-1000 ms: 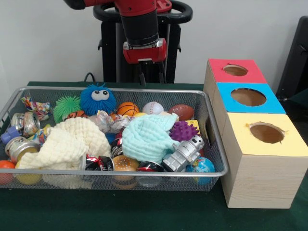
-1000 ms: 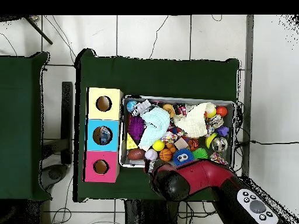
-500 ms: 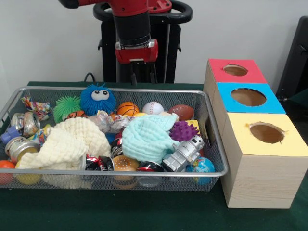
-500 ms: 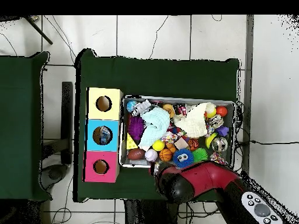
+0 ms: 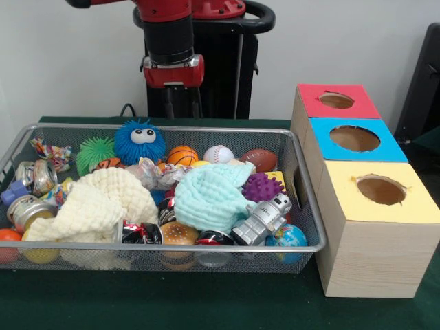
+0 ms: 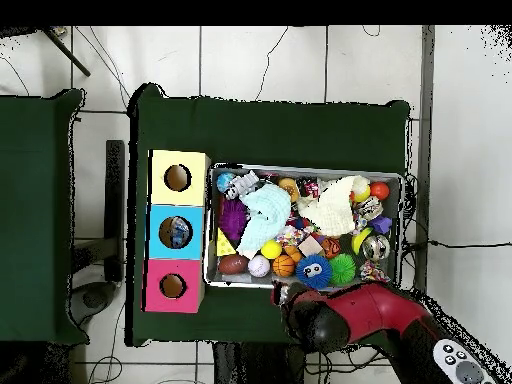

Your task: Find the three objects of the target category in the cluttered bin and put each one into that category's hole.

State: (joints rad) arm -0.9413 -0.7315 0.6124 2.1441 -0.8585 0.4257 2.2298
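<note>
**Sorting hardly begun, bin still full**

The gripper (image 5: 180, 110) hung above the far rim of the wire bin (image 5: 308, 206), behind the blue fuzzy toy (image 5: 139, 142), and it held nothing. Its two dark fingers pointed down with a wide gap between them; the jaws were wide open.

The task sentence did not say which category was wanted. If it was balls, they lay in the bin in a row at the far side: the small basketball (image 5: 182, 155), the baseball (image 5: 218, 153) and the brown football (image 5: 260, 159). The pale green cloth (image 5: 210, 196) and the cream cloth (image 5: 93, 206) covered much of the middle, so more things could be hidden below.

The three boxes stood beside the bin. The yellow box (image 5: 405, 203) and the red box (image 5: 357, 103) looked empty through their holes. In the overhead view something showed inside the hole of the blue box (image 6: 176, 232), but I could not tell what. In my judgement, most of the work was left.
</note>
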